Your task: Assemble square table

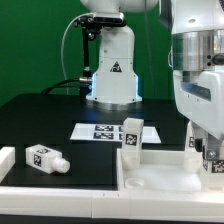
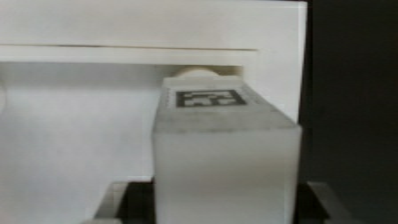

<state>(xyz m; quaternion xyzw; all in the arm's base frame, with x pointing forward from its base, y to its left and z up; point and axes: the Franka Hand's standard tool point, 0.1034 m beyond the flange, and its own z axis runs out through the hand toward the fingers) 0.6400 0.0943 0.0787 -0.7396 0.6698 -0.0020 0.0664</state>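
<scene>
The white square table top (image 1: 160,178) lies at the front right of the exterior view, rim up. One leg (image 1: 132,135) stands upright at its far left corner. Another leg (image 1: 45,157) lies on its side on the black table, to the exterior view's left. My gripper (image 1: 206,150) hangs over the top's right side, shut on a third tagged leg (image 1: 212,158). In the wrist view that leg (image 2: 214,130) fills the middle between my dark fingers (image 2: 128,203), its tag facing the camera. Its end points at the top's rim (image 2: 143,55). The gripper (image 2: 228,208) squeezes both of its sides.
The marker board (image 1: 100,131) lies flat behind the table top. The robot's base (image 1: 112,75) stands at the back centre. A white block (image 1: 5,160) shows at the exterior view's left edge, and a long white rail (image 1: 60,205) runs along the front.
</scene>
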